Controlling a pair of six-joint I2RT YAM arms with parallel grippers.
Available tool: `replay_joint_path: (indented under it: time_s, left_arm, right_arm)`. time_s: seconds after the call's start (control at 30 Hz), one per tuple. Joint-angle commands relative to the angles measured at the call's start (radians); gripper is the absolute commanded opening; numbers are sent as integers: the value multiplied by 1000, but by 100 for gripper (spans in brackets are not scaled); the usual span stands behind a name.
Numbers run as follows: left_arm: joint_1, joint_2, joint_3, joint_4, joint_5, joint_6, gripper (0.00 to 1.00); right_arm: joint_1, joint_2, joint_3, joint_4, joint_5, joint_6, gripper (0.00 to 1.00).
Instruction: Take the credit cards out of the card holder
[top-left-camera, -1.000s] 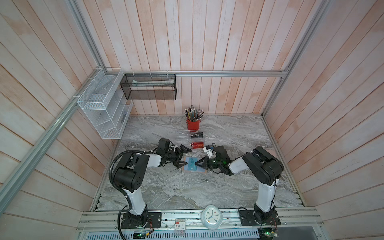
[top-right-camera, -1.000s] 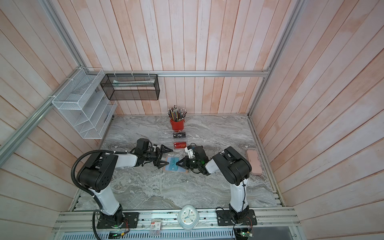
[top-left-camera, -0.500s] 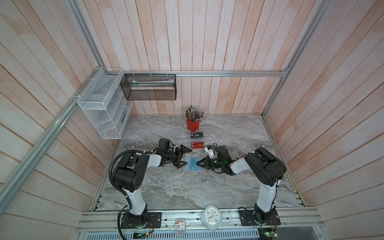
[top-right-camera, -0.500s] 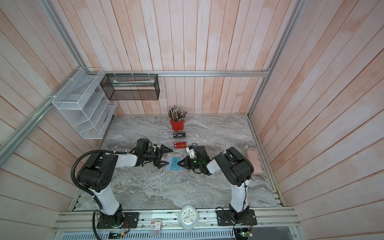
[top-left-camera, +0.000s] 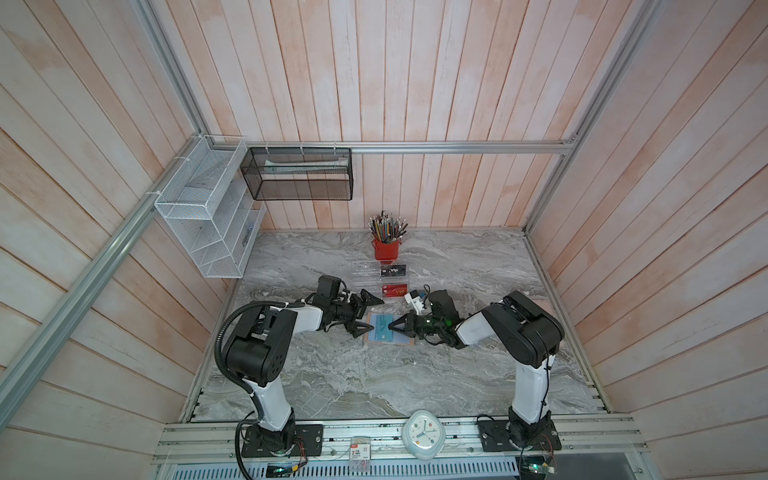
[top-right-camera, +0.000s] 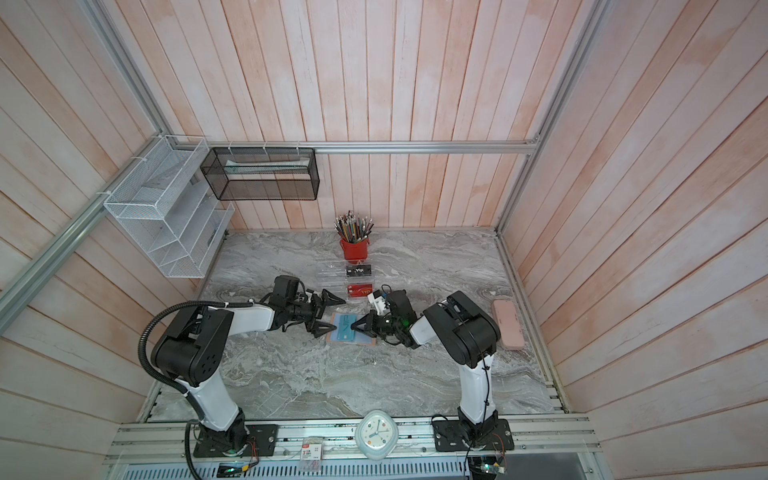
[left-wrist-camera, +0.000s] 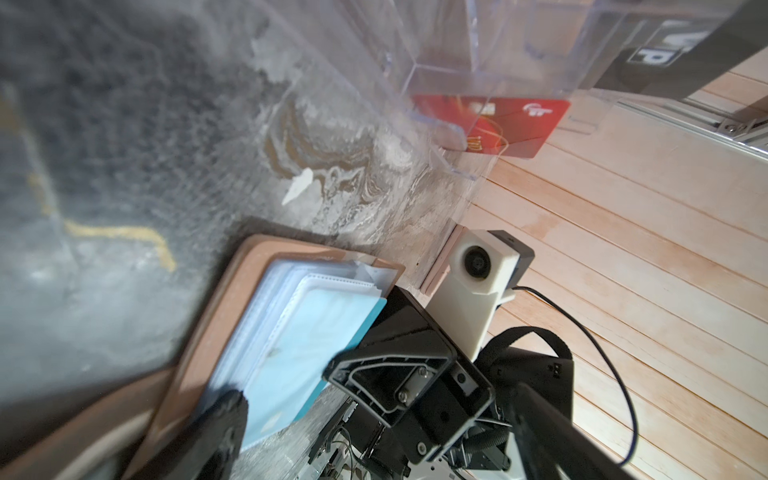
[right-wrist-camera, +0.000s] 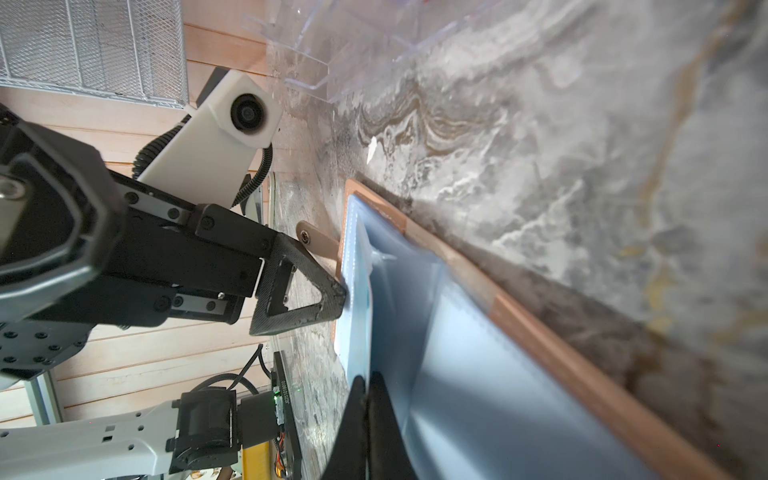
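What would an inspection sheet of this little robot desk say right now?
Surface: grey marble tabletop, nothing spilled.
Job's things: card holder lies open mid-table; teal card still partly in its sleeve; red card and black card sit in the clear rack.
Clutter: red pencil cup, pink case, clock.
Grippers: left gripper open, one finger pressing the holder's edge; right gripper: fingers shut, apparently on the teal card.
Cables: black hose loops along the left arm, clear of the cards.
Surroundings: plank walls, metal frame, white wire basket, black mesh basket.
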Motion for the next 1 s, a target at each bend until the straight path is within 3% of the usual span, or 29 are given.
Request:
replay_joint_path:
  time_s: [0.0,0.27,0.97]
  left_arm:
    - [-4,-20,52,-115,-37,93,100]
    - [-16,-19,87,-142,-51,106,100]
    - [-29,34,73,-105,-73,103,100]
  right_arm:
    - [6,27,8,33,-20,14,0]
    - [7,65,23,110,-40,73,0]
    - [13,79,32,69,-18,50,0]
